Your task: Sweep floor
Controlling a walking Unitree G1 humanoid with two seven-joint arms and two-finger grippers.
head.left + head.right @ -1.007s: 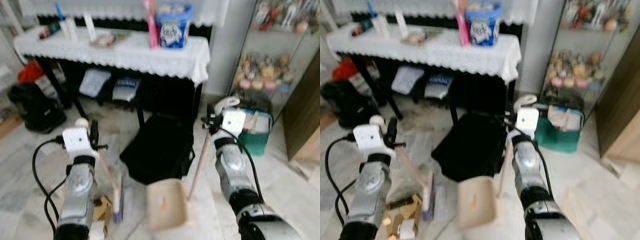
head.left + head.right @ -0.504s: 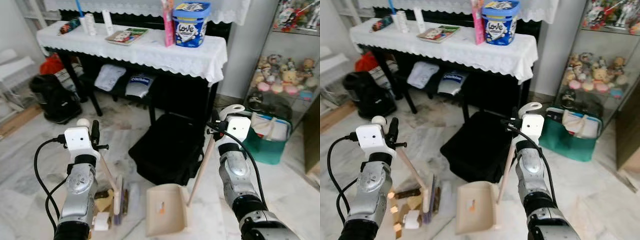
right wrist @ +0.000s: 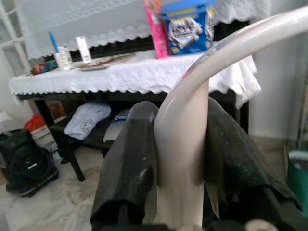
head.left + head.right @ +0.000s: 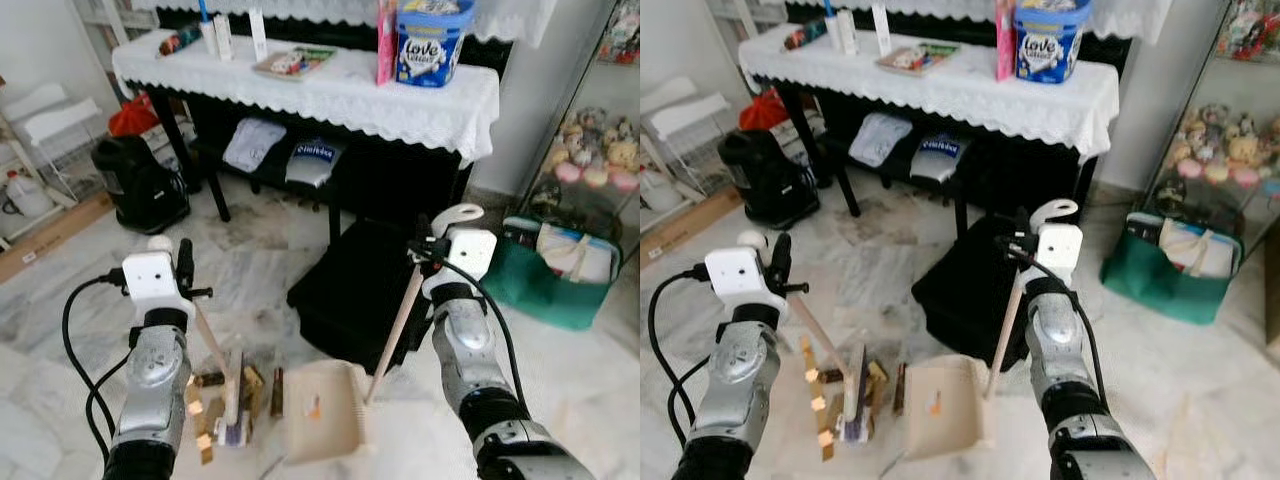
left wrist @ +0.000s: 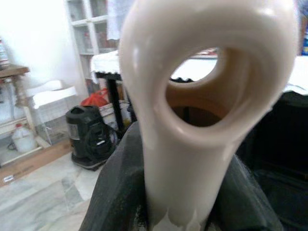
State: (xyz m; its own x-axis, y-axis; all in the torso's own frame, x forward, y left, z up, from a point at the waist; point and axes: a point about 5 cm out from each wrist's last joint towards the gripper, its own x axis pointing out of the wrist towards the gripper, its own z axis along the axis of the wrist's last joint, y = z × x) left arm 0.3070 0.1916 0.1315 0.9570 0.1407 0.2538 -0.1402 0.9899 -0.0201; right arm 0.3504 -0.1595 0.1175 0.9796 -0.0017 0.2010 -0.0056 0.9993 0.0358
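My left gripper (image 4: 185,272) is shut on the cream handle of a small broom (image 4: 212,345). The handle slopes down to the broom's head (image 4: 233,412) on the marble floor. Several gold and brown scraps (image 4: 208,408) lie around the head. My right gripper (image 4: 423,248) is shut on the long cream handle (image 4: 395,325) of a beige dustpan (image 4: 322,425). The dustpan rests on the floor just right of the broom head. In the left wrist view, the handle's looped end (image 5: 159,144) sits between black fingers (image 5: 113,197). In the right wrist view, the curved dustpan handle (image 3: 180,139) is clamped between fingers (image 3: 127,159).
A black bag (image 4: 360,290) lies on the floor just beyond the dustpan. Behind it stands a dark table with a white lace cloth (image 4: 330,95) carrying a blue tub (image 4: 432,45). A black vacuum cleaner sits at the left. A green bag (image 4: 560,285) and a glass cabinet (image 4: 612,150) are at the right.
The whole view has shifted and the earlier blur has cleared, so the camera moved. Both grippers keep their hold. The scraps now lie on both sides of the broom head.
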